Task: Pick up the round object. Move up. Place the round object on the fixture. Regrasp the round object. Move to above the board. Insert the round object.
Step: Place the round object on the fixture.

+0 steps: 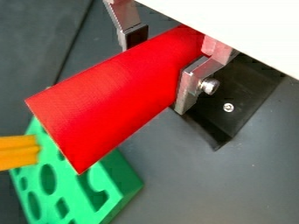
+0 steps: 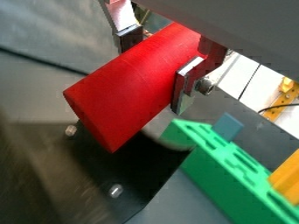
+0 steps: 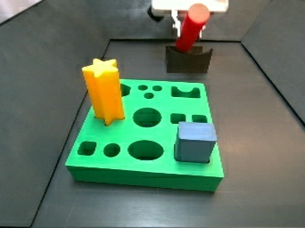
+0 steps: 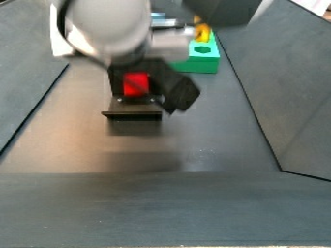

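Gripping the red peg [image 1: 111, 101] between its two silver fingers [image 1: 193, 77], the end effector [image 1: 163, 52] hangs at the far end of the bench, just above the fixture [image 3: 188, 61]. In both wrist views the plates press on opposite sides of the peg [image 2: 128, 87] near one end, and the rest of the cylinder juts out free, its curved red side turned toward the camera. In a side view the peg [image 3: 191, 28] hangs tilted, its upper end at the end effector [image 3: 191, 11] and its lower end right at the top of the fixture; whether the two touch cannot be told. From the opposite side view the arm's white body hides most of the end effector [image 4: 135, 73], with only a patch of the peg [image 4: 135, 84] showing above the fixture [image 4: 134, 111]. The fixture's dark base plate [image 1: 233, 109] lies under the peg in a wrist view. Nearer the camera in a side view sits the green board [image 3: 149, 134], well apart from the fixture, with a yellow star peg [image 3: 103, 89] standing upright in its left side and a blue-grey cube [image 3: 195, 142] resting near its front right corner. The bench [image 3: 256, 169] is dark grey.
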Controlling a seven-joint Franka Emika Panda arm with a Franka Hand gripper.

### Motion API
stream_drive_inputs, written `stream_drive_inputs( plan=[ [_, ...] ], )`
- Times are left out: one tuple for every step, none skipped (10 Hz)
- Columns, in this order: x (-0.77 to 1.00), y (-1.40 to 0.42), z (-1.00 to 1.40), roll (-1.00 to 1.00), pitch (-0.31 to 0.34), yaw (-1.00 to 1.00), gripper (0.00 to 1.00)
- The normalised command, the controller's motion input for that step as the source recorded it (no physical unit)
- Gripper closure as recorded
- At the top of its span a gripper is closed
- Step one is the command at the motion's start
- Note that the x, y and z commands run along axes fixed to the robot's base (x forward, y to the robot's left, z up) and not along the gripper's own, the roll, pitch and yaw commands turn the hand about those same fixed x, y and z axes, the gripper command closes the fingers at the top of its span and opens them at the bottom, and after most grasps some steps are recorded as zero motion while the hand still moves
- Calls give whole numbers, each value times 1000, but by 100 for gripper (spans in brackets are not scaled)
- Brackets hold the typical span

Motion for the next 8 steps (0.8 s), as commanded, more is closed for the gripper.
stream_drive_inputs(
  plan=[
    [192,123,-900,-167,0,-197,100],
    [144,94,-629,-159,-35,-165,100],
    [117,69,-385,-156,-57,-130,100],
    [89,72,-311,-131,-70,-103,100],
    [75,55,-298,-131,-70,-87,100],
    [72,38,-289,-131,-68,-55,100],
    [72,33,-287,-130,-67,-31,100],
    [0,-500,-167,0,0,0,100]
  ],
)
